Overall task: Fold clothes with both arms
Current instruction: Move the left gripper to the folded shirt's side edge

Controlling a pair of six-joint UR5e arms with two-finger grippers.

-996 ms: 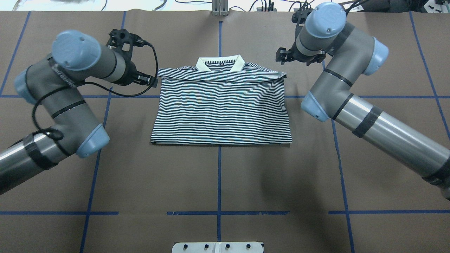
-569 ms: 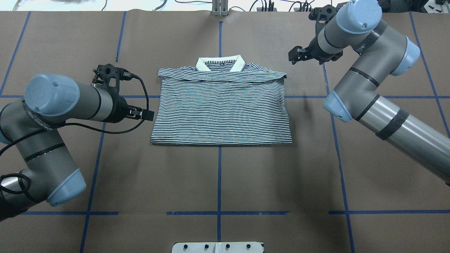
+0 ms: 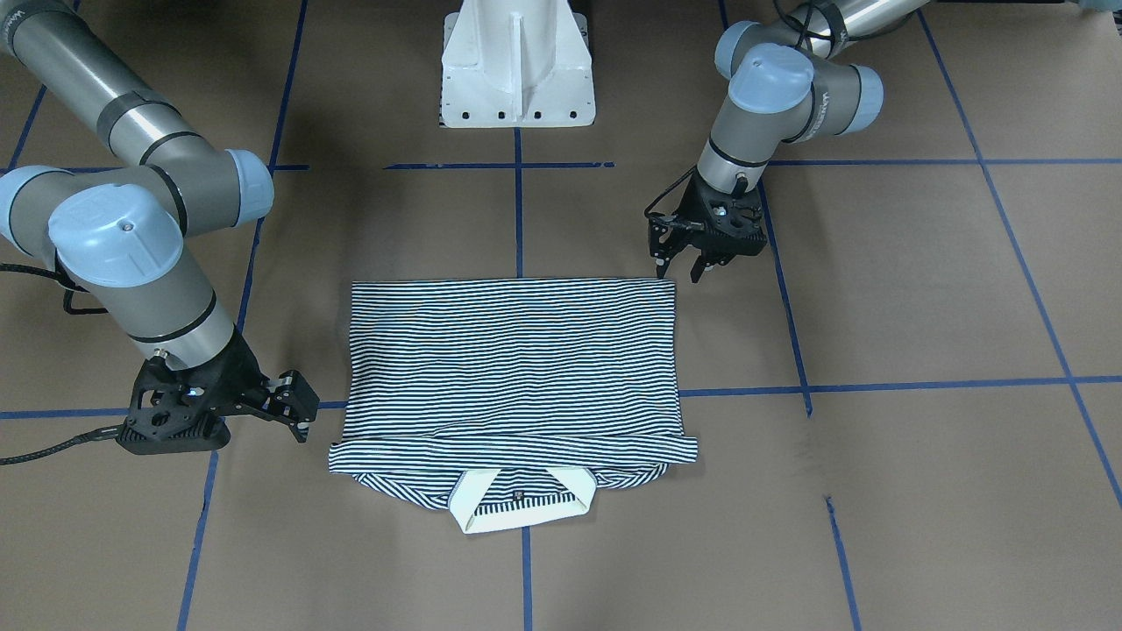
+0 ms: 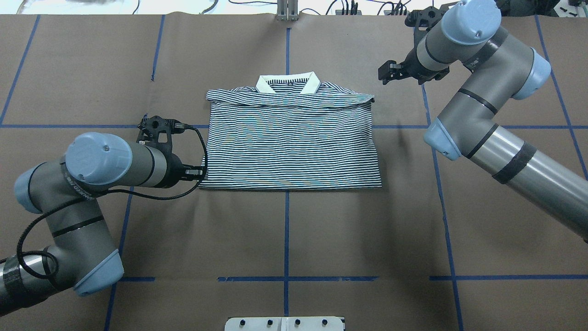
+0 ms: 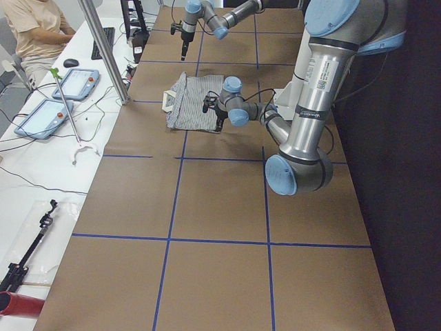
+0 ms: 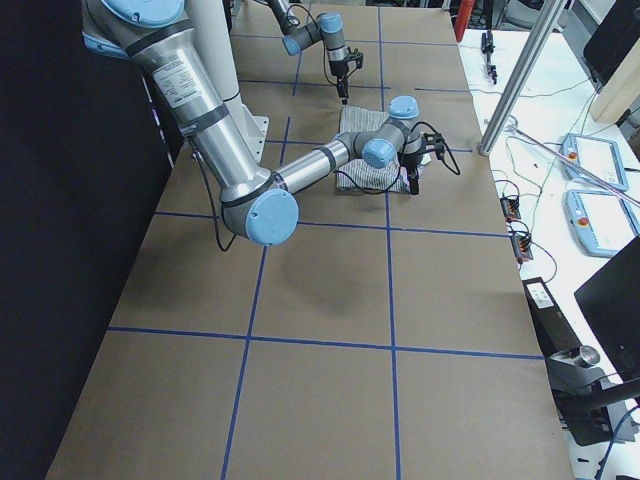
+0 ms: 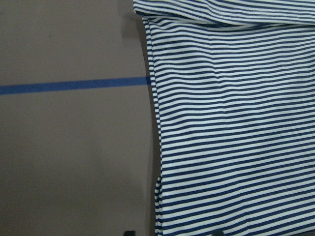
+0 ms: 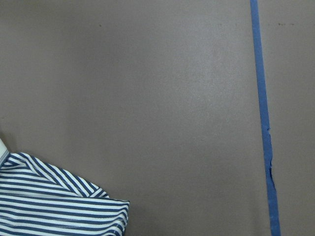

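Navy-striped polo shirt [image 4: 289, 147] lies, hem corner just beside the parted left gripper [image 3: 678, 273]; parted right gripper [image 3: 306, 413] hangs apart.

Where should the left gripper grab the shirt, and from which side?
Probably the near left corner of the shirt, approached low from the left side. The folded layers end in a straight, flat edge there, and the left gripper sits open right beside it.
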